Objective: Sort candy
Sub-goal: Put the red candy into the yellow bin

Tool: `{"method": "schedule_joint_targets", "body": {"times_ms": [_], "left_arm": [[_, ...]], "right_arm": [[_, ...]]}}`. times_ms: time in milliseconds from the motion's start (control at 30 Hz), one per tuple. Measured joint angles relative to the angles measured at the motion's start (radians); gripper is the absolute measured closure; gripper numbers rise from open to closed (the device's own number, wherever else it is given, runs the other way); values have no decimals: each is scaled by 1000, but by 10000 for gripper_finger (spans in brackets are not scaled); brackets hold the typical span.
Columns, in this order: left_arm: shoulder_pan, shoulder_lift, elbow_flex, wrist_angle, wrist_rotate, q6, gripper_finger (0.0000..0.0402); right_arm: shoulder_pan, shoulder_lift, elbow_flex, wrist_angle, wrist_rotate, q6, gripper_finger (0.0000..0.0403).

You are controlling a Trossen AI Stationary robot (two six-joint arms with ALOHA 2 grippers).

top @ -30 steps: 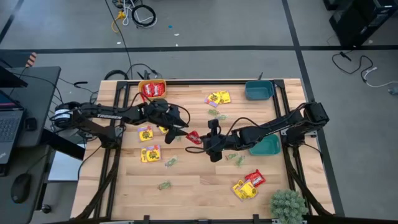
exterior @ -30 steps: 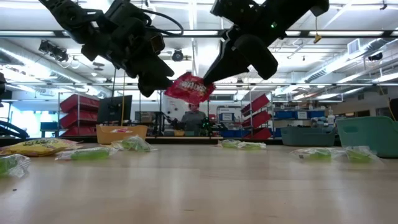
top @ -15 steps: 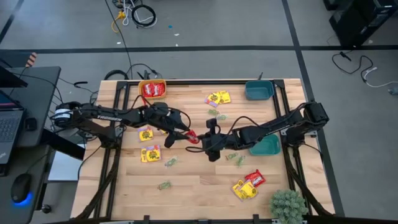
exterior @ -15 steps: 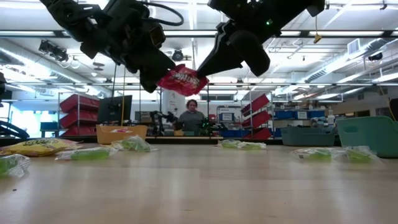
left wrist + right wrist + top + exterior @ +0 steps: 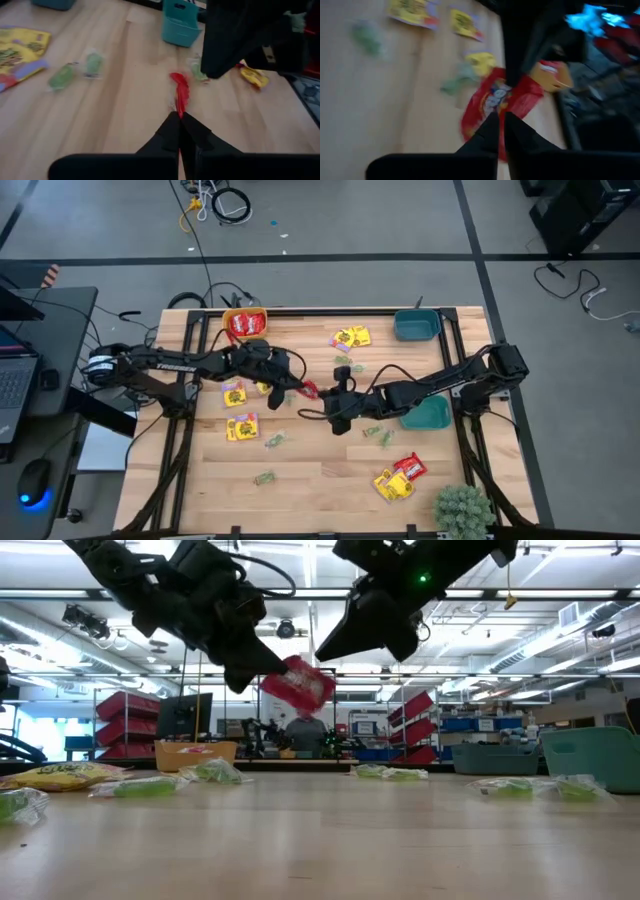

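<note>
My left claw is black and pinches a red packet with white print; my right claw is black too; yellow packets and pale green ones lie on the light wooden table; bowls are orange and teal.

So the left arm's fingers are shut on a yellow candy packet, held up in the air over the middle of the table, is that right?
Not quite: the packet is red, not yellow. The low view shows the left gripper shut on the red candy packet, held clear above the table; the left wrist view shows it red too.
</note>
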Motion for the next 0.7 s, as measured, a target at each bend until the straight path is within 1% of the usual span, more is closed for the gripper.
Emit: {"method": "schedule_joint_targets", "body": {"times_ms": [67,167,267,367,433,567,700], "left_arm": [[27,-2,0,-4,0,0,399],[84,-21,7,-64,-47,-6,400],[171,-57,22,-155,-93,-54,400],[276,-99,22,-210,-97,-71,400],[353,-129,22,-234,-97,-71,400],[505,-156,20,-263,-110,-75,401],[632,-160,-23,-245,-100,-86,401]], "right_arm": [[-2,0,0,-1,71,3,368],[-5,0,0,-1,183,4,336],[-14,0,0,-7,248,15,305],[-31,0,0,-25,253,43,284],[-39,0,0,-44,253,63,276],[-48,0,0,-75,252,109,273],[-48,0,0,-84,251,120,273]]}}
